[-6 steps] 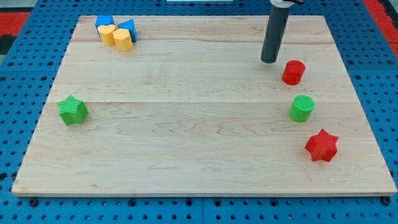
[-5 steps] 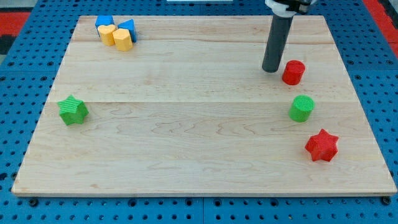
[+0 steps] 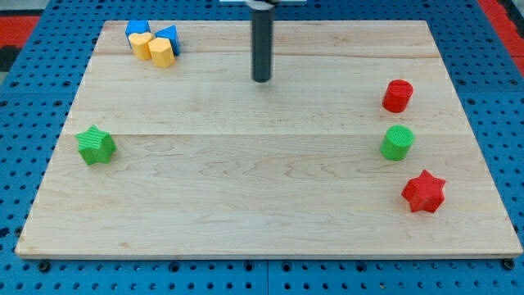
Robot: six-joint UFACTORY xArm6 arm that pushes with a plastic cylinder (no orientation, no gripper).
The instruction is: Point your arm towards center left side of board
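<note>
My tip (image 3: 261, 79) touches the wooden board (image 3: 246, 188) in its upper middle, with no block near it. A green star block (image 3: 96, 145) lies far to the tip's lower left, at the board's centre left. A red cylinder (image 3: 397, 95), a green cylinder (image 3: 397, 142) and a red star block (image 3: 423, 192) stand in a column at the view's right, well away from the tip.
At the board's top left corner two blue blocks (image 3: 137, 29) (image 3: 168, 36) and two yellow blocks (image 3: 142, 45) (image 3: 161, 52) sit packed together. The board lies on a blue pegboard table (image 3: 24, 147).
My tip has slid from beside the red cylinder to the view's left, to the upper middle of the board. The red cylinder has shifted a little to the right.
</note>
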